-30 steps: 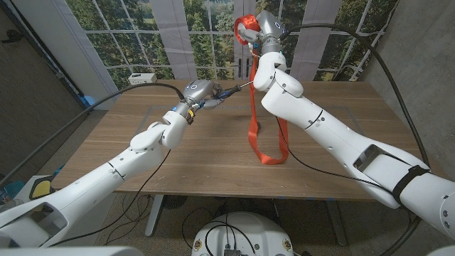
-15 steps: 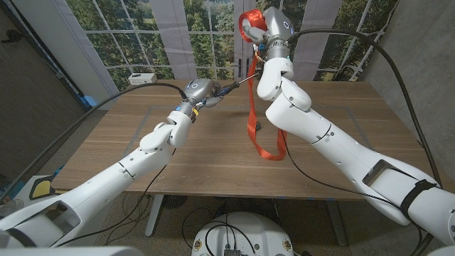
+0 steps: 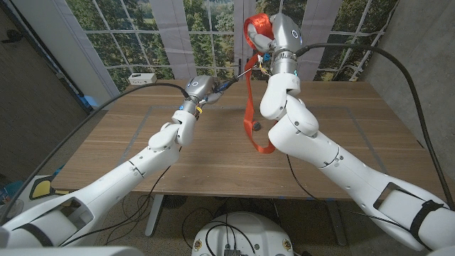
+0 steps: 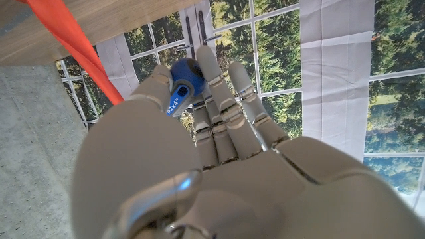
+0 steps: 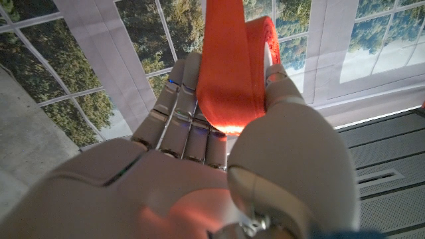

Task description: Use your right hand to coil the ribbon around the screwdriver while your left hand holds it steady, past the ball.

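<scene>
— What has been moved since a second ago?

— Up and to the right, the right hand [image 3: 279, 37] has been moved a little, and the orange ribbon [image 3: 248, 107] has been carried along with it. The low loop of the ribbon is now seen higher over the wooden table [image 3: 341, 121] than before. The left hand [image 3: 199, 89] has been kept in almost the same spot.

— How is the ribbon held?

— It is gripped by the right hand, high above the far side of the table. In the right wrist view the ribbon [image 5: 232, 73] is seen bunched in folds, pressed between the thumb and the curled fingers [image 5: 179, 113]. From there it is hung down in a long loop, and its lowest bend is seen just over the table top. Whether the table is touched by it cannot be told.

— And the screwdriver?

— The screwdriver [image 3: 229, 82] is held by the left hand, with the thin metal shaft pointed toward the right hand and the ribbon. In the left wrist view the blue handle [image 4: 179, 86] is seen gripped between the thumb and the fingers [image 4: 232, 99], which are closed around it. The tip is seen right next to the hanging ribbon. Whether the ribbon is wrapped around the shaft cannot be told.

— Is something else seen on the table?

— A small white box [image 3: 142, 77] is seen at the far left corner.
</scene>
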### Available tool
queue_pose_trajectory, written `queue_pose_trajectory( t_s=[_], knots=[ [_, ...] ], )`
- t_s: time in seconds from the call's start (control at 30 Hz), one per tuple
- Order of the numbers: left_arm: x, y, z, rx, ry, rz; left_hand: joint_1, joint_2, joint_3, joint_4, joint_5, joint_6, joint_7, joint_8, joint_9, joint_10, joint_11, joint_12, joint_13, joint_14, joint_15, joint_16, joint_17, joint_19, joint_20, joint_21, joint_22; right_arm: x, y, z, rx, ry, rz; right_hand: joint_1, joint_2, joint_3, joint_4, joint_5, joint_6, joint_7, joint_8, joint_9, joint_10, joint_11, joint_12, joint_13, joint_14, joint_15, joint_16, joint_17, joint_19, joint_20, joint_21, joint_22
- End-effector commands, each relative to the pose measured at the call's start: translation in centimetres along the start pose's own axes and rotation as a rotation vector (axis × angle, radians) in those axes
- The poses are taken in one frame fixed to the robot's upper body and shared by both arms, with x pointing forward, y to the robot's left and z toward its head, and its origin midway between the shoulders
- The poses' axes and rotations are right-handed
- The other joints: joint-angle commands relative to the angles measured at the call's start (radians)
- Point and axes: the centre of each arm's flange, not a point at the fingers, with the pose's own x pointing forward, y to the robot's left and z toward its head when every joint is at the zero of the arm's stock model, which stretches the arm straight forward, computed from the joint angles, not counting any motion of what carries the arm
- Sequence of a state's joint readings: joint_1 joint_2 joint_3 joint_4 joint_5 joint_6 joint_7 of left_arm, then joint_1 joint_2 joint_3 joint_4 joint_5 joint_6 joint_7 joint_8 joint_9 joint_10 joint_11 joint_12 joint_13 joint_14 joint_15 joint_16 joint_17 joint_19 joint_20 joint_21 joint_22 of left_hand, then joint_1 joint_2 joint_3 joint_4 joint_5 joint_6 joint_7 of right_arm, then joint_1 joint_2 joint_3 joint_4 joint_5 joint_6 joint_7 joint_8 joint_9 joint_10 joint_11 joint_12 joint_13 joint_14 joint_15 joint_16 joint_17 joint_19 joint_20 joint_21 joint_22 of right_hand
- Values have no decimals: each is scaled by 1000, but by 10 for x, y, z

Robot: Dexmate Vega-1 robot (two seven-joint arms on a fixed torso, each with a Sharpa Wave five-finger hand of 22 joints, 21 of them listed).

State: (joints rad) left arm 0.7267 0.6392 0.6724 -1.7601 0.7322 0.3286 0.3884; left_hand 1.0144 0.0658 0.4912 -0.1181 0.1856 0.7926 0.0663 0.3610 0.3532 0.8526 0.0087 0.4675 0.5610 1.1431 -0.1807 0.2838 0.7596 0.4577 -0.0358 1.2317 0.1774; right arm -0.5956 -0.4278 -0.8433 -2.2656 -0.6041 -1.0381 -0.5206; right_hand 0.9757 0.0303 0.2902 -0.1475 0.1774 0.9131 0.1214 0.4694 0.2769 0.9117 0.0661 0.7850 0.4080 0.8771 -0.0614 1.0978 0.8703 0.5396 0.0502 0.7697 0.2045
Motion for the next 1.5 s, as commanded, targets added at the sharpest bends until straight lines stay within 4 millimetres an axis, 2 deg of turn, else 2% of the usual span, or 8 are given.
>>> queue_pose_trajectory(
  t_s=[0.03,0.33,0.67,1.1,1.17,1.23,1.3,1.5],
  knots=[
    [12,-2,2,-26,27,35,93,88,93,-38,-1,175,-68,16,73,170,-162,3,159,49,-49,1,2,6,0,6,3,-44,-2,-38,85,144,24,133,118,6,-7,2,190,-24,155,139,114,-44,91,87,48,-98,6,-1,3,6,6,1],
    [19,-2,7,-33,21,57,95,88,93,-38,-2,175,-68,14,75,173,-159,2,160,50,-49,2,3,7,1,8,2,-70,9,-56,113,222,73,137,118,5,-8,3,190,-19,154,143,115,-40,93,89,47,-96,15,0,2,9,14,0],
    [25,2,13,-37,-36,41,97,88,93,-38,-3,177,-65,10,76,175,-163,0,160,52,-49,1,2,9,2,10,2,-87,23,-101,76,408,86,140,118,4,-8,4,189,-18,152,146,115,-37,95,90,43,-96,22,-4,-1,11,22,0],
    [19,10,14,-45,-60,38,98,87,92,-37,-3,180,-67,6,79,173,-163,-2,164,51,-49,0,5,8,-1,12,2,-83,56,-147,53,548,135,143,120,2,-6,5,192,-18,148,145,114,-38,96,91,39,-97,32,-9,-4,10,32,-1],
    [19,12,14,-52,-68,27,97,87,92,-37,-3,179,-69,6,80,174,-161,-2,164,50,-48,0,5,6,0,11,2,-81,60,-155,96,555,164,143,120,2,-6,5,192,-18,147,145,113,-39,96,92,37,-97,34,-6,-4,9,34,-2],
    [18,13,14,-59,-67,20,97,87,92,-36,-3,179,-66,5,80,173,-161,-2,165,51,-48,0,6,7,-1,12,2,-78,66,-157,30,562,142,144,120,2,-7,5,192,-19,147,145,111,-39,96,92,37,-97,34,-7,-4,9,35,-2],
    [18,14,13,-67,-76,11,97,87,92,-36,-3,179,-67,4,80,174,-164,-3,164,51,-49,0,5,8,-1,12,2,-75,72,-164,72,562,173,144,120,2,-6,5,188,-20,144,144,110,-40,96,93,36,-100,34,-9,-5,8,36,-2],
    [16,16,14,-80,-106,-1,97,87,92,-36,-3,178,-66,2,81,174,-161,-3,167,50,-48,-2,5,7,-1,13,2,-65,86,-171,48,565,170,142,121,1,-4,5,192,-20,144,143,106,-39,95,93,33,-103,37,-8,-9,5,40,-3]
  ],
)
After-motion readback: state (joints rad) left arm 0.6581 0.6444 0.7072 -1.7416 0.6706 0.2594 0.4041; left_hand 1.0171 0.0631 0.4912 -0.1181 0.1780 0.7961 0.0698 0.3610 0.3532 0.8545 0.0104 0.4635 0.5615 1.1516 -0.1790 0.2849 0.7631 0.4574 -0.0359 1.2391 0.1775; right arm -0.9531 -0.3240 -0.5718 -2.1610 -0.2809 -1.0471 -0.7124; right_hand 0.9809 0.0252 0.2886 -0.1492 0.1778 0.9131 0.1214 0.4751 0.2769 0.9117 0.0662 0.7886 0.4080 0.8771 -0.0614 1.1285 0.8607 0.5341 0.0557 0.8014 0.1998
